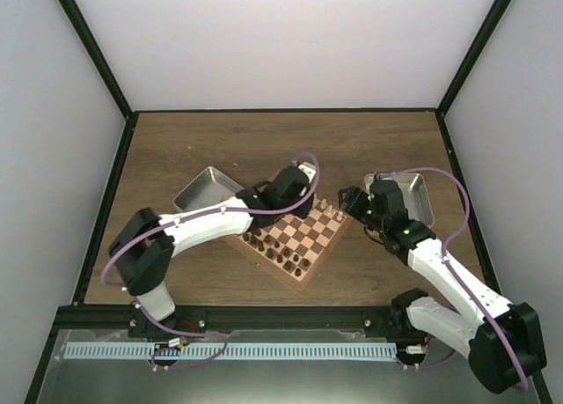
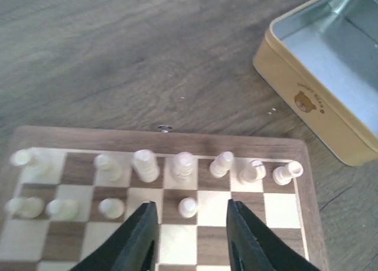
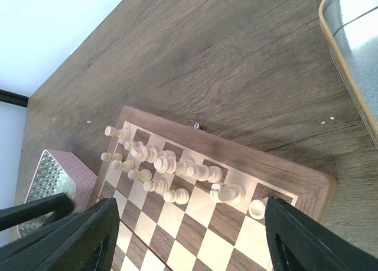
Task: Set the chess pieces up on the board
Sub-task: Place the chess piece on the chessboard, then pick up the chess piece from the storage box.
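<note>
The board (image 2: 88, 136) lies cornerwise in the middle of the surface (image 1: 264, 140), with the chess pieces (image 2: 183, 166) lined along its 1 and 7 o'clock edges. The left gripper (image 2: 190, 215) hovers released, straddling one light pawn (image 2: 188, 206) without touching it. The right gripper (image 3: 189, 224) hangs spread wide near the board's 2 o'clock side, holding nothing.

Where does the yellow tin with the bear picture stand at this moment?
In the left wrist view, the tin sits on the table at the upper right, just past the board at its far right corner, not touching it.
</note>
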Available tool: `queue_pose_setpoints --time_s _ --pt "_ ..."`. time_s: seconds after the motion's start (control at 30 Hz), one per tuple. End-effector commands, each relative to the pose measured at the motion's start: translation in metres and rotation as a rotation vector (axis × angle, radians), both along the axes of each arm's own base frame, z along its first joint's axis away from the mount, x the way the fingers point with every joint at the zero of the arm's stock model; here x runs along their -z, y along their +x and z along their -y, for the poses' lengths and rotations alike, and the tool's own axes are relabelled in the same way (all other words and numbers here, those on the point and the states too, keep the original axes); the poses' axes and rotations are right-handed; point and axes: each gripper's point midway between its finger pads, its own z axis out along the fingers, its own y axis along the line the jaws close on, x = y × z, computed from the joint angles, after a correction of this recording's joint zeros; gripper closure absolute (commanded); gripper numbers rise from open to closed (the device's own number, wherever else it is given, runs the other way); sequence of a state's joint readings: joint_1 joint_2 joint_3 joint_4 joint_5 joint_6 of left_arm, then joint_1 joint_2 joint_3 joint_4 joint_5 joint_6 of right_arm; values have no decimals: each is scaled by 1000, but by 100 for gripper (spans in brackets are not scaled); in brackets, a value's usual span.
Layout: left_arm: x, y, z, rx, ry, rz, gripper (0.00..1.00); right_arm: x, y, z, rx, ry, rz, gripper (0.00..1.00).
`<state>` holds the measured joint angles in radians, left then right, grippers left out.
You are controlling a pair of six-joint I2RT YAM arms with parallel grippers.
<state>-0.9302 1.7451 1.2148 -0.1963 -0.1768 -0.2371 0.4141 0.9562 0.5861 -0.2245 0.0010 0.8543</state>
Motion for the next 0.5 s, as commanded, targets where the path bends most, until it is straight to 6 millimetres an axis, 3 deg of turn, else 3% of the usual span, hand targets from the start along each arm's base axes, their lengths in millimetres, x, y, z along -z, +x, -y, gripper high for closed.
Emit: queue_pose_setpoints --time_s 0.0,0.17,0.3,0.47 --pt "-10 1 -47 -173 3 -14 64 -8 2 1 5 18 18 31" --pt "-8 15 -150 -531 15 -78 52 -3 4 -5 -18 25 4 31" --pt "21 14 -215 -707 -30 -186 47 0 8 -12 -39 37 -9 31" --pt "47 20 -245 -792 -107 -290 46 2 11 -16 -55 40 -23 31"
